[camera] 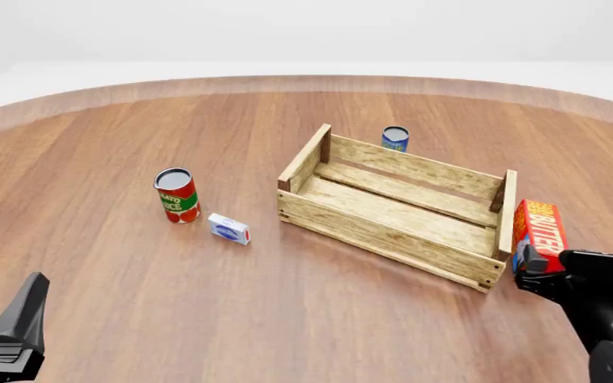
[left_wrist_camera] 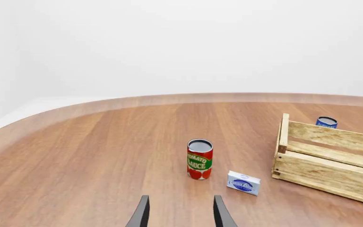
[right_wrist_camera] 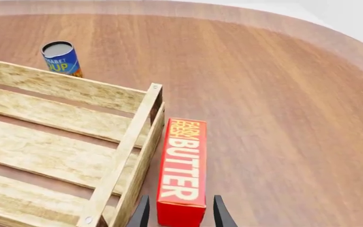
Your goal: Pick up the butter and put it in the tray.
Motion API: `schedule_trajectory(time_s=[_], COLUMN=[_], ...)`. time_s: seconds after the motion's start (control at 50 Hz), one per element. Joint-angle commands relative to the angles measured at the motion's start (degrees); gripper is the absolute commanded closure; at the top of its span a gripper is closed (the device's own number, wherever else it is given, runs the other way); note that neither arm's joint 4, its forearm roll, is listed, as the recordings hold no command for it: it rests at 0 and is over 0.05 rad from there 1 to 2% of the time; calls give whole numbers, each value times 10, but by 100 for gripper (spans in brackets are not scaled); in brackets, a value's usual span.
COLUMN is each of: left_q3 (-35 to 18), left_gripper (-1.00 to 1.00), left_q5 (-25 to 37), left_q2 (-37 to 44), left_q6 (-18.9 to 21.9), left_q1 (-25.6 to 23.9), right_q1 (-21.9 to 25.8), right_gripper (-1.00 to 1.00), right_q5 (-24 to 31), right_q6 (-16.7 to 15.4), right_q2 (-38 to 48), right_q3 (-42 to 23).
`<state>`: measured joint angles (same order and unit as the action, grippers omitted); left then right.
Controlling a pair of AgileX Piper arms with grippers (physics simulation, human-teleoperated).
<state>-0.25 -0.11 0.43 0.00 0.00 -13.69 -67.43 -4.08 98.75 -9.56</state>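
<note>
The butter (right_wrist_camera: 183, 168), a red carton lettered "BUTTER", lies on the table just outside the tray's right end wall (right_wrist_camera: 131, 151). My right gripper (right_wrist_camera: 180, 203) is open, and its two fingers straddle the carton's near end with a thin gap on each side. From the front, the butter (camera: 538, 235) sits right of the wooden-slat tray (camera: 392, 209), with the right gripper (camera: 532, 275) just in front of it. My left gripper (camera: 3, 315) hangs open and holds nothing at the table's near left; its fingers (left_wrist_camera: 141, 213) point toward the cans.
A red-and-green tomato sauce can (camera: 176, 195) stands left of the tray, with a small white-and-blue box (camera: 227, 228) beside it. A blue can (camera: 395, 138) stands behind the tray's far wall. The round wooden table's edge (camera: 605, 100) curves behind.
</note>
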Motion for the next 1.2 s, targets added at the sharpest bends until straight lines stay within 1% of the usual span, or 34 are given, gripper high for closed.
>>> schedule_trajectory(time_s=[0.02, 0.64, 1.04, 1.18, 1.2], left_q3=[0, 0, 0, 0, 0], left_gripper=[-100, -100, -100, -100, -100], left_q5=[0, 0, 0, 0, 0], left_q2=[0, 0, 0, 0, 0], left_q6=[0, 0, 0, 0, 0], left_q1=[0, 0, 0, 0, 0], right_q1=[0, -4, -7, -5, 0], right_gripper=[-100, -100, -100, -100, -100], right_q5=[0, -10, -12, -11, -12], right_q6=[0, -3, -4, -1, 6], right_q2=[14, 57, 67, 65, 62], right_q3=[-9, -26, -29, -27, -26])
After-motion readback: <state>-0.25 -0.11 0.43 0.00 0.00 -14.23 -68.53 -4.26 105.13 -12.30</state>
